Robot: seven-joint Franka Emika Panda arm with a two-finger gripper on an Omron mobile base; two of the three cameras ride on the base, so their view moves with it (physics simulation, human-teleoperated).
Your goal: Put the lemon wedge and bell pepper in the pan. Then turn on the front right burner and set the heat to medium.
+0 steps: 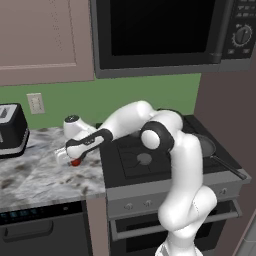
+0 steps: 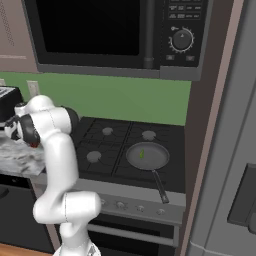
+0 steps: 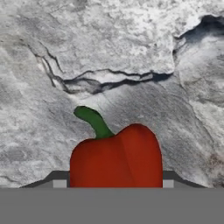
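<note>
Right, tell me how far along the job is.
Done: the lemon wedge lies in the pan on the stove. In hand: the gripper is down at the bell pepper on the marble counter, fingers either side of it; it is not lifted yet. Left: pepper into the pan, then the front right burner to medium.

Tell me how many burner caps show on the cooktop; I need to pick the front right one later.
3 in the right base view: back left, back right, front left. The pan sits over the front right spot, so a fourth is probably hidden under it.
</note>
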